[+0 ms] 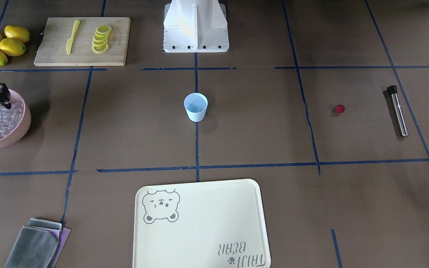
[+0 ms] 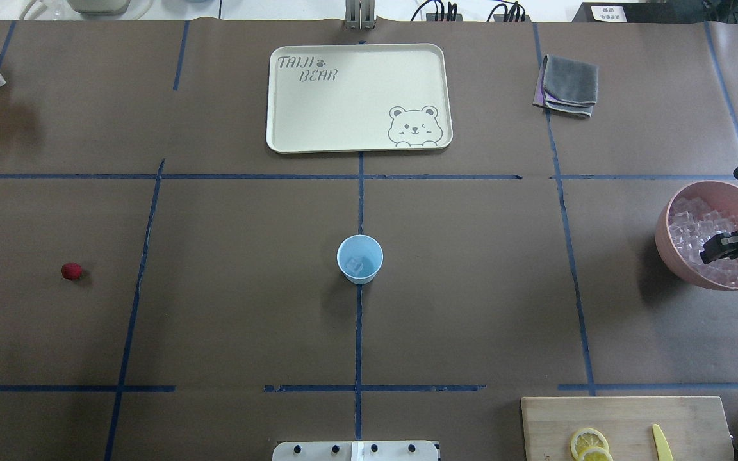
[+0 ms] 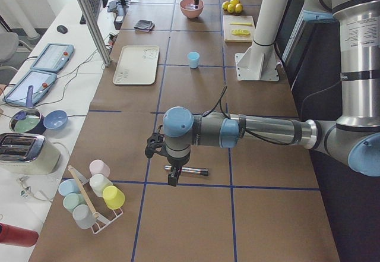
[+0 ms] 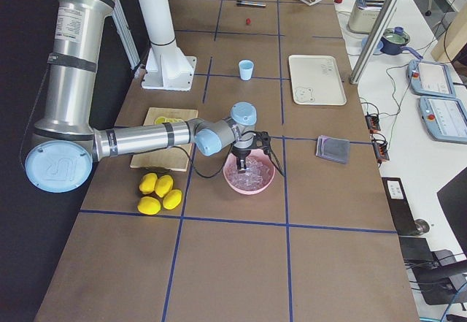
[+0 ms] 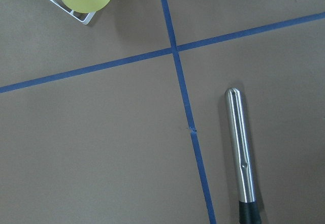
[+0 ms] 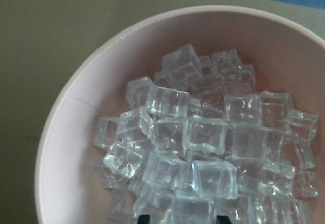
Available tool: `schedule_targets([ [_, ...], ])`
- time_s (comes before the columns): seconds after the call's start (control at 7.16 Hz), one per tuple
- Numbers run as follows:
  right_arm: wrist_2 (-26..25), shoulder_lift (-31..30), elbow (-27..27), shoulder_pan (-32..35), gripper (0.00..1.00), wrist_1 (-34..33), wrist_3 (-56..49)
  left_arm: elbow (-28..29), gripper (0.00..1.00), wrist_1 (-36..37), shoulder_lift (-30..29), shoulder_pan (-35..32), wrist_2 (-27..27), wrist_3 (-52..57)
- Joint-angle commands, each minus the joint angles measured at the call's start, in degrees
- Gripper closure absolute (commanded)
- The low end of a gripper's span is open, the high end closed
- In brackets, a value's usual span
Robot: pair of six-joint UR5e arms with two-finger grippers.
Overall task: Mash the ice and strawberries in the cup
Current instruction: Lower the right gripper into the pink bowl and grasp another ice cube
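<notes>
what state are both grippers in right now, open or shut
Left gripper: cannot be told from the side view alone.
Right gripper: half open and closing, fingers apart above the ice in the pink bowl.

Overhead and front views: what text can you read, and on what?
"TAIJI BEAR", with a paw print, on the cream tray.
Faint stamp on the wooden cutting board: too small to read.
Print on the white label past the table's far edge: blurred, unreadable.
</notes>
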Motion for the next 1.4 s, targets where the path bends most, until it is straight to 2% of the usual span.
schedule_targets([
  [0.0, 0.00, 0.00, -0.03, 0.03, 0.80, -0.15, -0.09, 0.01, 0.00, 0.00, 0.00, 0.00, -0.06, 0.05],
  [0.14, 0.00, 0.00, 0.06, 0.03, 0.92, -0.15, -0.09, 0.01, 0.00, 0.00, -0.09, 0.00, -0.06, -0.04],
  [0.42, 0.35, 0.08, 1.89, 0.20, 0.94, -0.15, 0.00, 0.09, 0.00, 0.00, 0.00, 0.00, -0.06, -0.04],
  [0.56, 0.87, -0.09, 5.03, 1.42, 0.94, -0.94, 0.26, 0.10, 0.00, 0.00, -0.09, 0.09, -0.06, 0.05],
  [0.7, 0.97, 0.52, 9.07, 2.65, 0.95, -5.21, 0.35, 0.10, 0.00, 0.00, 0.00, 0.00, -0.06, 0.05],
  [0.84, 0.88, 4.00, 12.33, 2.84, 0.95, -11.78, 0.53, 0.10, 0.00, 0.00, 0.00, 0.00, -0.06, 0.05],
  [0.98, 0.71, 12.30, 12.62, 2.49, 0.94, -18.89, 0.70, 0.01, 0.00, 0.00, -0.09, 0.00, -0.06, -0.04],
  [1.12, 0.01, 21.00, 12.28, -0.47, 0.94, -26.18, 2.79, 0.01, 0.00, 0.00, -0.09, 0.00, -0.06, -0.04],
  [1.26, -4.09, 29.44, 11.93, -6.33, 0.94, -32.52, 5.86, 0.01, 0.00, 0.00, -0.09, 0.00, -0.06, -0.04],
])
